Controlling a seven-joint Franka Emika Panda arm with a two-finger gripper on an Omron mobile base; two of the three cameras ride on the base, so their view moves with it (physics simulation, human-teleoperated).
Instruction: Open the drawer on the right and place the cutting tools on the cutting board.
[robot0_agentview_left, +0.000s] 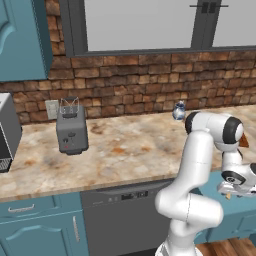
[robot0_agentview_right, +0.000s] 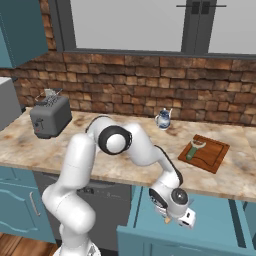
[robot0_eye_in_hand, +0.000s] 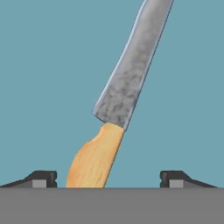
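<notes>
From the left base view you see the gripper low over the open drawer. Your right base view adds the peeler lying on the cutting board. In your hand view, the knife lies on the drawer floor between wide-spread fingers.

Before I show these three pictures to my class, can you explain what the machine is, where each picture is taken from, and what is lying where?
A white robot arm in a simulated kitchen. Two pictures come from cameras behind it, left and right; the third looks along its gripper. The drawer is open and the arm reaches into it. The jaws stand apart around the handle of the knife, which lies on the drawer floor, not gripped. The peeler lies on the cutting board. The counter also carries a toaster.
</notes>
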